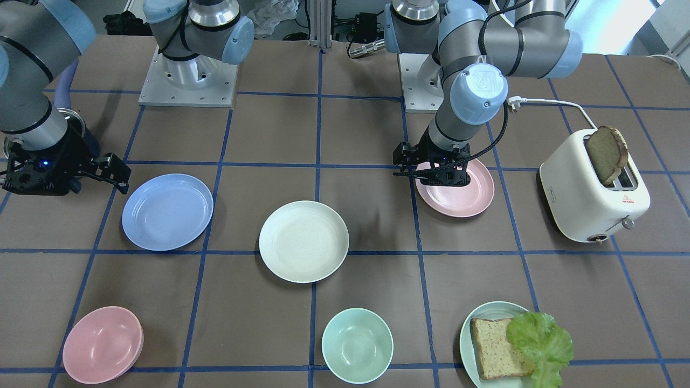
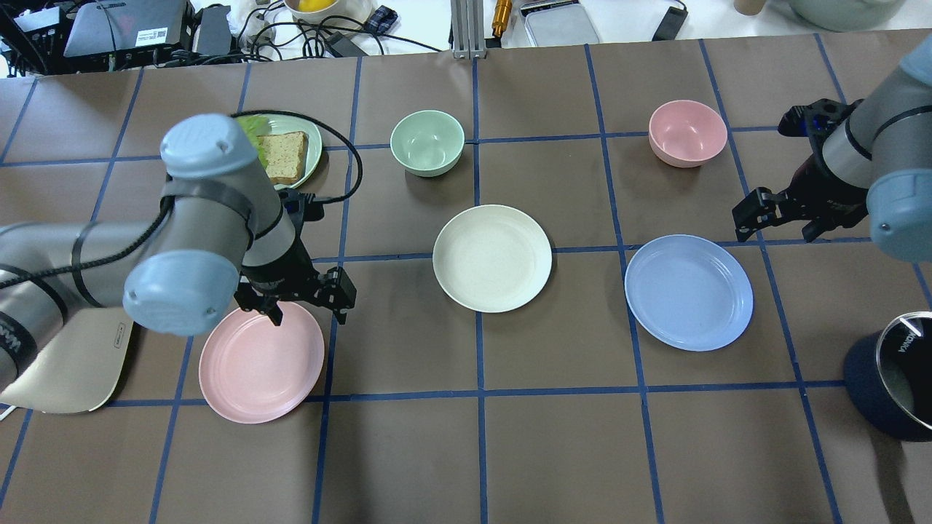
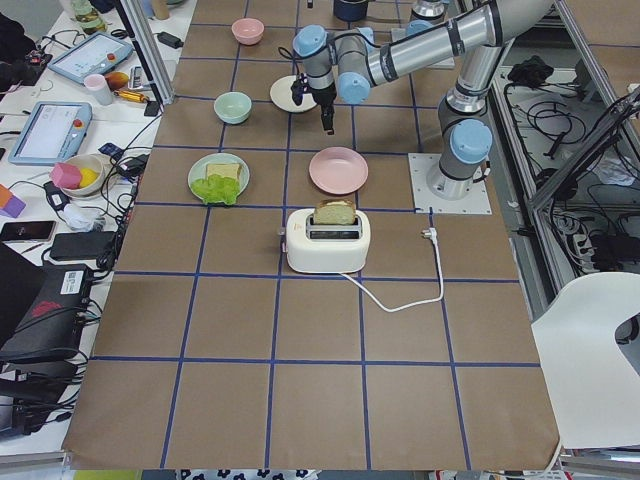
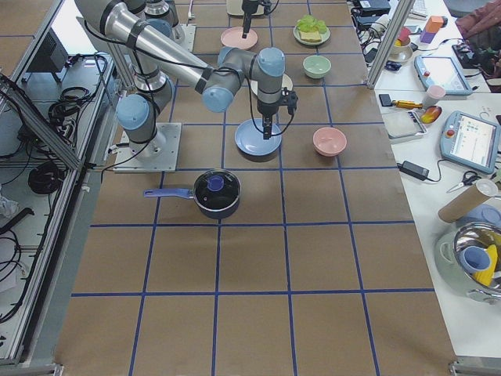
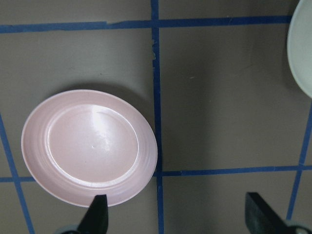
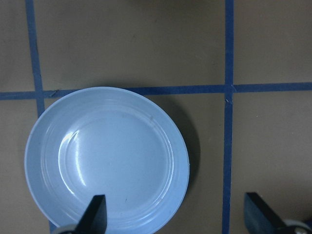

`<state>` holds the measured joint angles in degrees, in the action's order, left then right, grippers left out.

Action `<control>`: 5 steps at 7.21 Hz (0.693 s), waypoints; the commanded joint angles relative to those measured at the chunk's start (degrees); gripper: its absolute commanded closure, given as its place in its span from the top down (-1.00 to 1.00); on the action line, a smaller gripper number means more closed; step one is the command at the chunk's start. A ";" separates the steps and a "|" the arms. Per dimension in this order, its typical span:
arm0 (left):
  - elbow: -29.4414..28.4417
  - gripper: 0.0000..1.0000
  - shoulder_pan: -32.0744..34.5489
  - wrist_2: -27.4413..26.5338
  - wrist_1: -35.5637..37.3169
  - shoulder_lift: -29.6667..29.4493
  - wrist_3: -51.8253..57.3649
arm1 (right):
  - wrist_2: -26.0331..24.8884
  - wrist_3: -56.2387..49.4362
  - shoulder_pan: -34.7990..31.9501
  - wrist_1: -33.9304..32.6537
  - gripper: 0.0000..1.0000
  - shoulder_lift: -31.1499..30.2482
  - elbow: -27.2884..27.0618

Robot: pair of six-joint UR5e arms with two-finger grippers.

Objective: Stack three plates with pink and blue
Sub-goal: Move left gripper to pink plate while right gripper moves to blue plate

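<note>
The pink plate point(image 2: 262, 371) lies flat on the table at the left; it also shows in the front view point(image 1: 463, 199) and the left wrist view point(image 5: 87, 146). My left gripper point(image 2: 309, 309) is open and empty, hovering over the plate's far right rim point(image 5: 175, 200). The cream-white plate point(image 2: 492, 257) lies in the middle. The light blue plate point(image 2: 688, 291) lies at the right and also shows in the right wrist view point(image 6: 105, 158). My right gripper point(image 2: 775, 225) is open and empty, above the table by the blue plate's far right rim point(image 6: 175, 200). No plates are stacked.
A white toaster point(image 1: 593, 194) holding a bread slice stands left of the pink plate. A pale green plate point(image 2: 309, 145) with bread and lettuce, a mint bowl point(image 2: 427, 142) and a pink bowl point(image 2: 687, 132) stand along the far side. A dark pot point(image 2: 892, 378) stands at the right edge.
</note>
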<state>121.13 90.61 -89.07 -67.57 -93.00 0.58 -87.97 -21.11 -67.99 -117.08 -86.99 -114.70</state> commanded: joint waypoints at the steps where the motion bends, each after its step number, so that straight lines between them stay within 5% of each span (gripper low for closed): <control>1: 10.75 0.94 0.00 -0.05 15.90 -2.00 0.30 | -0.10 -2.61 1.02 -2.62 1.00 5.04 -1.84; 2: 11.66 0.63 0.00 -0.92 17.11 -2.10 0.47 | 0.08 -1.93 1.20 -6.19 1.00 8.73 -1.93; 3: 11.84 -0.02 0.09 -1.63 17.12 -2.27 0.47 | 0.17 -1.48 1.89 -6.84 1.00 10.07 -1.84; 5: 11.49 -1.00 0.00 -1.63 17.47 -2.19 1.70 | -0.01 0.44 1.90 -6.93 1.00 11.66 -2.02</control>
<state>132.65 90.67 -90.59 -50.46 -95.20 1.68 -87.86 -22.10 -66.19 -123.77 -76.41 -116.66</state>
